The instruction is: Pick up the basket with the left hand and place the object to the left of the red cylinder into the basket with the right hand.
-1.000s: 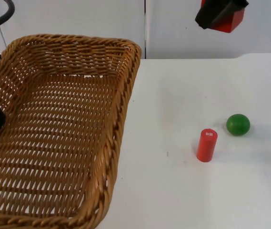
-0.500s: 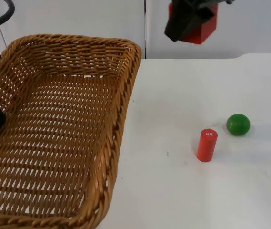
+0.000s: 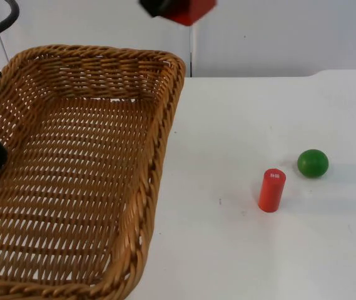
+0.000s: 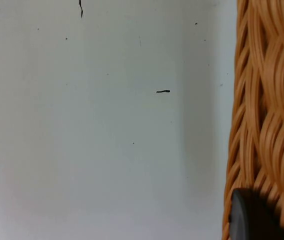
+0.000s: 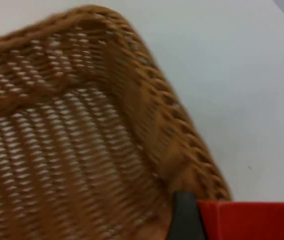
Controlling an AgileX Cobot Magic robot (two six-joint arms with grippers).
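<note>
The basket is woven from brown wicker strands, bumpy and rough, with small gaps in the weave. The table is white, smooth and matt. The red cylinder and the green ball look smooth and painted, a little shiny.

White table top, ending at the grey partition wall. Landmark: red cylinder, standing upright directly on the table. Green ball rests on the table just beside the cylinder, on its far right side, not touching. Wicker basket well apart from the cylinder, to its left; cannot tell whether its base touches the table.
</note>
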